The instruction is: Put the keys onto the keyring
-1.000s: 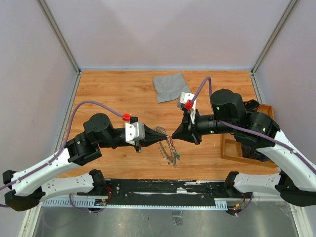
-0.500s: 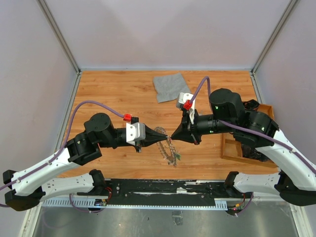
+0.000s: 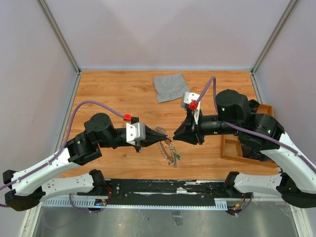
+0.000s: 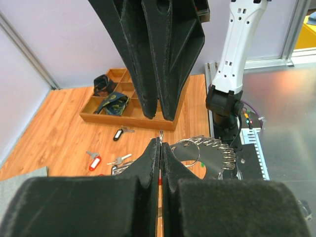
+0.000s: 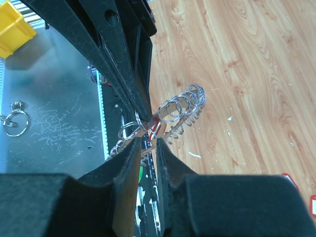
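Overhead view of two robot arms meeting tip to tip above a wooden table [image 3: 113,94], low in the middle of the scene. From the left, the left gripper [image 3: 164,138] pointed right with its jaws pressed fully together. In the right wrist view, its tips sat on the arc of the keyring [image 3: 169,150] and appeared to pinch it. The keyring, a silver ring fringed with small metal loops, hung in the air just below and between the two sets of tips, above the table's near edge. From the right, the right gripper [image 3: 175,136] pointed left, almost touching the left one. Its jaws were nearly closed, with only a narrow slit between them. A small red piece [image 5: 154,126] showed right at its tips, against the keyring, but whether the jaws gripped it could not be told. In the left wrist view, loose keys [image 4: 94,163] lay on the table well apart from the keyring. One had a red tag, one a black tag, and another lay beside the red one. Behind them stood a wooden tray [image 4: 129,121] with dark parts in its compartments. A grey cloth [image 3: 168,87] lay flat near the table's far edge.
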{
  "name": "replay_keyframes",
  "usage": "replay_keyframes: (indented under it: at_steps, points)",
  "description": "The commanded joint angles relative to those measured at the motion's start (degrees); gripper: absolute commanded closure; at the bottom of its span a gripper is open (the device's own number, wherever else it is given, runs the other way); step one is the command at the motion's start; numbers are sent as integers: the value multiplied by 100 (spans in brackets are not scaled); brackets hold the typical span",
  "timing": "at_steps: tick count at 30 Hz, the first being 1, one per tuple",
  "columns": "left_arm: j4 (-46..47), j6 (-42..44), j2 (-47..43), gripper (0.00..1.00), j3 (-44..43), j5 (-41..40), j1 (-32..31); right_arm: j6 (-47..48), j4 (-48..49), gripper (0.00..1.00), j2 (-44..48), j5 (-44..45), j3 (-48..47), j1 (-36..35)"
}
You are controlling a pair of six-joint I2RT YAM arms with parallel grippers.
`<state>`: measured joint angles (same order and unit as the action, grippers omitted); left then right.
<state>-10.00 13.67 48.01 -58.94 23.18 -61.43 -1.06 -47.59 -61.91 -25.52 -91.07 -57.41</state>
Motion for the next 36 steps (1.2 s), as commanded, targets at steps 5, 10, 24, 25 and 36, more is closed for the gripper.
replay_keyframes:
  at_steps: [5,10,24,25,36]
  points:
    - [268,-291,-40,99,-7,-328,-47,147,323,68,346,825,264,-34]
    - [247,-691,89,100,222,-939,-45,259,546,52,698,1750,691,-34]
    - [49,-1797,784,99,1046,-1750,597,-142,431,14,654,2705,1383,-34]
    - [0,-1831,762,99,1078,-1792,639,-215,441,12,680,2878,1440,-29]
    - [-1126,-2348,278,100,1326,-2539,826,-752,391,2,549,3714,1711,-16]
